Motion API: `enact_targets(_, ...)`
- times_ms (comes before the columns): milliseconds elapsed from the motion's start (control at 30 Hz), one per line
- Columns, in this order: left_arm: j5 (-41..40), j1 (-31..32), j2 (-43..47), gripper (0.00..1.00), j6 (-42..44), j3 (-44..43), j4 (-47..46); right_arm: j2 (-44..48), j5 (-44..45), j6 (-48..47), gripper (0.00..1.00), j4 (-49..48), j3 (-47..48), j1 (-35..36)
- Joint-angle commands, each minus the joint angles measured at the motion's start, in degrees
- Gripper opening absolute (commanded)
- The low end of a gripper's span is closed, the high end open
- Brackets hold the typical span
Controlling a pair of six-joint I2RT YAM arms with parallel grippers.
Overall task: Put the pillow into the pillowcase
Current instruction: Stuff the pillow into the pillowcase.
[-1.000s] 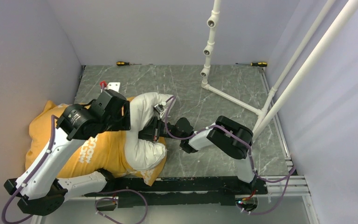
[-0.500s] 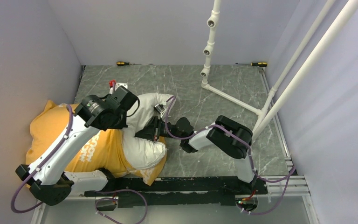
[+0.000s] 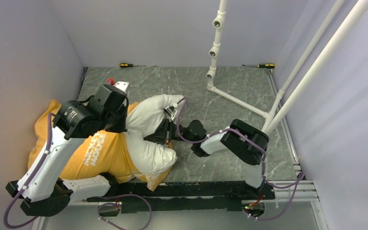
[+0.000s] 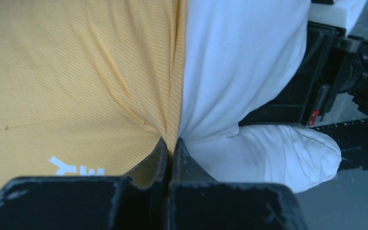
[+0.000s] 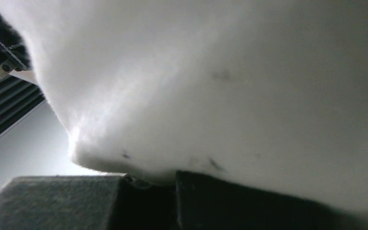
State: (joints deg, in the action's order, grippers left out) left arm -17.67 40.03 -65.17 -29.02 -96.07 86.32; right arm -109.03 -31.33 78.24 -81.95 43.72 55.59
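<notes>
Although much of the pillow already sat inside it, the orange-yellow pillowcase lay bunched at the left of the table. Your left gripper had its jaws pressed together on the case's open hem, right where orange met white. To the right of that hem, the white pillow bulged out uncovered, creased across its middle. Further right, your right gripper was clamped on a pinch of the pillow's fabric. The risk, as I judged it, was that the left pinch looked shallow, so a pull over the bulge could slip the hem free. It may also have caught pillow cloth, which would drag both together. If you pushed from the right against that crease, the pillow might fold rather than slide in.
</notes>
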Motion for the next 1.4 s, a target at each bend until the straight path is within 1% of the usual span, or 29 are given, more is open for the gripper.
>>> enact_targets(0,17.02,1.0,2.92,0.07,1.2,-2.6,-20.22,1.64,-0.87,0.06,0.0,-1.98,0.4,0.09)
enact_targets(33,18.26,0.99,2.63,0.12,1.3,-2.47,-20.59,1.97,-0.92,0.22,0.0,-2.91,-0.01,0.0)
enact_targets(100,18.02,1.01,1.78,0.27,0.98,-2.3,-20.03,3.08,-0.8,-0.25,0.0,-2.61,-0.97,-0.13)
enact_targets(133,16.77,1.04,1.27,0.35,0.48,-2.39,-18.71,3.81,-0.59,-0.9,0.0,-1.82,-1.53,-0.21)
enact_targets(167,13.53,1.02,0.58,0.4,-0.08,-2.64,-16.85,4.57,-0.35,-1.69,0.0,-0.56,-1.99,-0.22)
enact_targets(200,10.8,0.99,-0.04,0.43,-0.56,-2.71,-15.01,5.37,-0.24,-2.49,0.0,0.83,-2.2,-0.27)
enact_targets(233,7.74,1.0,-0.59,0.42,-0.93,-2.67,-13.57,5.89,-0.24,-3.04,0.0,1.97,-2.3,-0.23)
enact_targets(300,4.07,1.01,-1.19,0.36,-1.55,-2.17,-11.13,6.33,-0.22,-3.35,0.0,2.75,-2.5,-0.22)
enact_targets(333,2.06,1.01,-1.56,0.37,-1.72,-2.22,-9.78,6.17,-0.35,-3.29,0.0,2.81,-2.5,-0.22)
enact_targets(367,0.36,0.96,-2.07,0.39,-1.92,-2.52,-8.21,6.13,-0.41,-3.33,0.0,2.91,-2.44,-0.22)
enact_targets(433,-2.29,0.99,-2.5,0.48,-2.07,-2.88,-6.09,5.94,-0.4,-3.47,0.0,3.35,-2.3,-0.22)
enact_targets(500,-4.85,0.98,-2.2,0.54,-1.96,-2.66,-4.77,5.79,-0.27,-3.53,0.0,3.46,-2.4,-0.22)
enact_targets(567,-7.9,1.01,-2.28,0.57,-2.32,-2.42,-2.79,5.45,-0.35,-3.47,0.0,3.63,-2.27,-0.22)
enact_targets(633,-9.9,0.99,-2.53,0.57,-2.53,-1.19,-1.09,5.06,-0.5,-3.32,0.0,3.49,-2.01,-0.15)
enact_targets(667,-10.22,1.06,-2.59,0.55,-2.61,-0.28,-1.06,4.74,-0.61,-3.15,0.0,3.25,-1.84,-0.14)
enact_targets(700,-10.08,1.02,-2.63,0.49,-2.39,0.78,-1.44,4.37,-0.58,-2.98,0.0,3.02,-1.73,-0.15)
enact_targets(733,-9.72,1.0,-2.6,0.41,-2.28,1.83,-1.87,4.09,-0.62,-2.73,0.0,2.76,-1.65,-0.14)
enact_targets(800,-8.75,0.97,-2.24,0.21,-2.16,3.69,-3.23,3.63,-0.7,-2.5,0.0,2.46,-1.39,-0.16)
enact_targets(833,-8.32,1.01,-1.92,0.15,-1.96,4.52,-4.01,3.57,-0.73,-2.41,0.0,2.37,-1.32,-0.14)
enact_targets(933,-7.35,1.0,-1.21,0.08,-1.01,5.71,-5.96,3.69,-0.92,-2.51,0.0,2.78,-1.22,-0.14)
enact_targets(1000,-7.53,1.02,-1.19,0.0,-0.96,4.87,-6.0,4.05,-0.92,-2.72,0.0,3.21,-1.35,-0.16)
enact_targets(1067,-7.37,1.0,-1.15,0.0,-0.92,3.22,-5.78,4.53,-0.81,-3.03,0.0,3.69,-1.55,-0.22)
enact_targets(1133,-4.79,0.99,-0.39,0.0,-0.19,1.82,-7.44,5.05,-0.62,-3.18,0.0,3.96,-1.62,-0.16)
enact_targets(1267,8.2,1.01,2.5,0.0,2.11,2.54,-17.38,5.6,-0.77,-2.75,0.0,3.56,-0.93,-0.14)
enact_targets(1367,16.67,1.01,2.29,0.0,2.01,3.44,-22.91,6.31,-0.99,-2.36,0.0,3.16,-0.19,-0.13)
